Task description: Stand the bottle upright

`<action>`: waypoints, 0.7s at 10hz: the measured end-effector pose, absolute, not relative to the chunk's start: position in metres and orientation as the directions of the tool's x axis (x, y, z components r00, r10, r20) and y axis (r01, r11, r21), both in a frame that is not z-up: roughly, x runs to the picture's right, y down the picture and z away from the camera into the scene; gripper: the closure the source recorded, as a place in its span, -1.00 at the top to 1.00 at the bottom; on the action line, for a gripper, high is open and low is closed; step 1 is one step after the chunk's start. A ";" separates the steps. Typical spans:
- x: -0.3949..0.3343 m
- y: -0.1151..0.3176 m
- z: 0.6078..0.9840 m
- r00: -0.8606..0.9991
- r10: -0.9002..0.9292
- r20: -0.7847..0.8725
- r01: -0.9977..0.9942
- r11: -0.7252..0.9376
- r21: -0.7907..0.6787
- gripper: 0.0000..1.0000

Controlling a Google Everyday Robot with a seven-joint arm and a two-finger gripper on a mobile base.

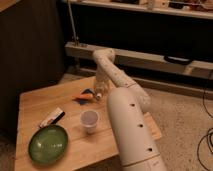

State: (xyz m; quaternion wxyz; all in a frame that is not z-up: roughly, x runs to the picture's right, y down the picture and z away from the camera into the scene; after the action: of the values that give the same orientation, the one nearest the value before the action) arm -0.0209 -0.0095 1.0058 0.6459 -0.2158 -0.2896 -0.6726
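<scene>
My arm (127,120) is big and white. It goes up from the near right corner, bends, and comes down at the far side of the wooden surface (40,100). My gripper (102,93) is at the end of it, low over the far part of the wood. The bottle (98,86) is right there at my gripper. It looks like a small pale shape, close against the end of my arm. I cannot tell if I am holding the bottle or only next to it. I also cannot tell if it stands straight or leans.

Just to the left of my gripper lies a blue and orange thing (84,95), flat on the wood. Nearer the front, in the middle, a white cup (89,120) stands with its open end up. To the left of the cup lies a flat white and black packet (52,117). In front of the packet sits a round green plate (48,145), near the front left corner. The cup, the packet and the plate are well apart from my gripper.

Behind the surface there is a long pale shelf (150,57) by a dark wall. The floor (185,110) on the right is speckled and grey.
</scene>
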 end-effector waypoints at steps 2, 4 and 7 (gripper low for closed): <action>-0.023 -0.001 1.007 -0.099 -0.735 0.670 0.991 -0.016 0.129 -0.20; -0.020 -0.005 0.989 -0.125 -0.748 0.652 0.986 -0.021 0.165 -0.64; 0.004 -0.009 0.936 -0.157 -0.764 0.626 0.973 -0.012 0.229 -1.00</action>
State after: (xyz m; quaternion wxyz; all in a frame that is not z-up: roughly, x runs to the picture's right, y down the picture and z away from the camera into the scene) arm 0.0039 -0.0087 0.9359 0.6278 -0.1658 -0.3159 -0.6918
